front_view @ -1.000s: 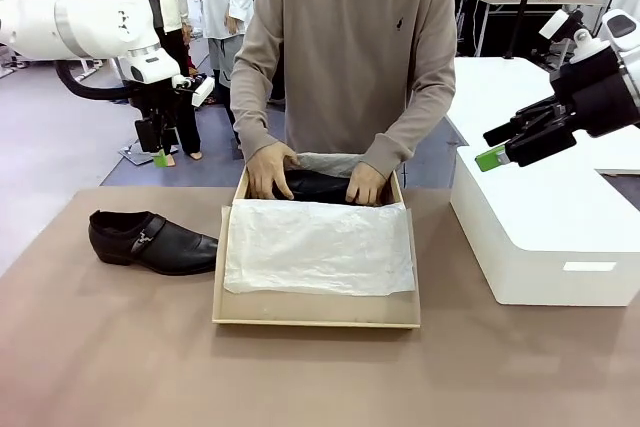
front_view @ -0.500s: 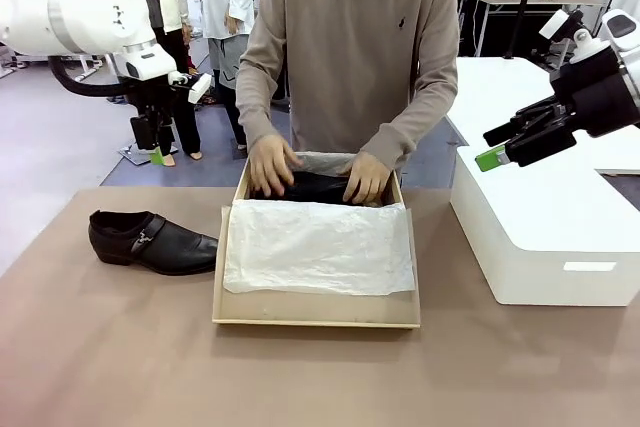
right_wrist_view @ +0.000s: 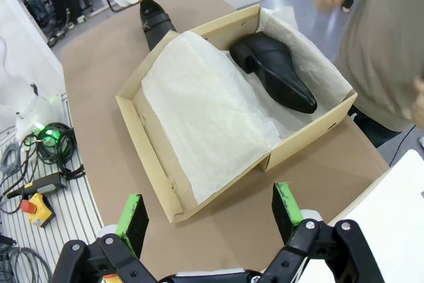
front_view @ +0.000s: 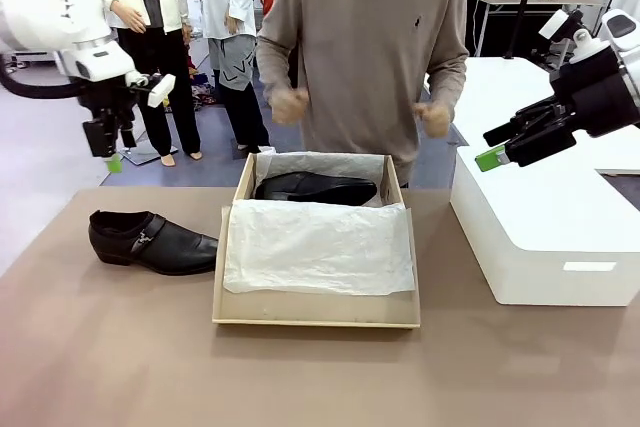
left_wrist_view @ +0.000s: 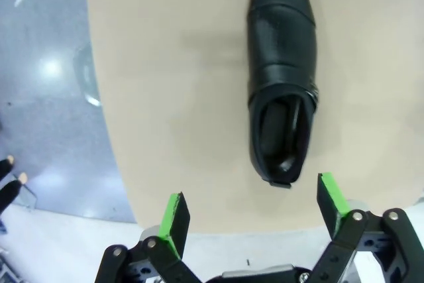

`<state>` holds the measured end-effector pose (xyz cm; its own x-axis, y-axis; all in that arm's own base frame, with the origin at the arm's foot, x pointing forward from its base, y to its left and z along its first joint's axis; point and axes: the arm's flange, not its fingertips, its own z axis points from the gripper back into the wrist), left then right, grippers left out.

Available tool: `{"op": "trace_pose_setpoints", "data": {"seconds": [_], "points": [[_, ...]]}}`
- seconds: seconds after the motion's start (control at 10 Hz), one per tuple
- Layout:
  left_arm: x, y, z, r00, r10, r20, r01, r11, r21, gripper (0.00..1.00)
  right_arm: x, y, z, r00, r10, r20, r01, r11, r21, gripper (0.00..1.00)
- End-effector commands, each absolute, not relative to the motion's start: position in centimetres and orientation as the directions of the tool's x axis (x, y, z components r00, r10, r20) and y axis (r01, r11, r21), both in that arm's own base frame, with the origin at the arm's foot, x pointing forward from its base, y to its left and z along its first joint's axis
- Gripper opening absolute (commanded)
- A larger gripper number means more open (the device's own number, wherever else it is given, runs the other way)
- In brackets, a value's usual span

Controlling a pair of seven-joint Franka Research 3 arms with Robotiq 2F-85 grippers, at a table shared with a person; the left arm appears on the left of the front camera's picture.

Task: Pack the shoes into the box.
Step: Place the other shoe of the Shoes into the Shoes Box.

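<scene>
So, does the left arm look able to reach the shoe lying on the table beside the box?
Probably yes: the left gripper hangs open, facing the shoe; nothing covers or crowds that shoe, and the person's hands are held up well above it.

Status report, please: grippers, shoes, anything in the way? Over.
Left gripper and right gripper open, empty. One shoe inside the box, second shoe on the table beside it. Person's hands above the box.
</scene>
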<state>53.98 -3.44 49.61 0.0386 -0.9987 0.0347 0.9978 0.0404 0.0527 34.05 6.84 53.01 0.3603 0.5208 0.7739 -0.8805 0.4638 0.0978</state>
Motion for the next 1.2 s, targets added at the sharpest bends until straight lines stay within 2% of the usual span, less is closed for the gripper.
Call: {"op": "trace_pose_setpoints", "data": {"seconds": [0.0,0.5,0.6,1.1], "points": [[51.6,-1.9,47.9,0.02,-0.999,0.034,0.994,0.023,0.105,1.0,34.4,6.9,52.8,0.33,0.507,0.796,-0.891,0.445,0.086,1.0],[53.7,-1.4,44.5,0.009,-0.999,0.045,0.999,0.011,0.038,1.0,34.4,6.9,52.8,0.33,0.507,0.796,-0.891,0.445,0.086,1.0],[52.6,-1.3,45.1,0.037,-0.999,0.034,0.997,0.039,0.07,1.0,34.4,6.9,52.8,0.33,0.507,0.796,-0.891,0.445,0.086,1.0],[52.9,-1.6,45.0,0.032,-0.999,0.035,0.997,0.035,0.068,1.0,34.4,6.9,52.8,0.33,0.507,0.796,-0.891,0.445,0.086,1.0]]}}
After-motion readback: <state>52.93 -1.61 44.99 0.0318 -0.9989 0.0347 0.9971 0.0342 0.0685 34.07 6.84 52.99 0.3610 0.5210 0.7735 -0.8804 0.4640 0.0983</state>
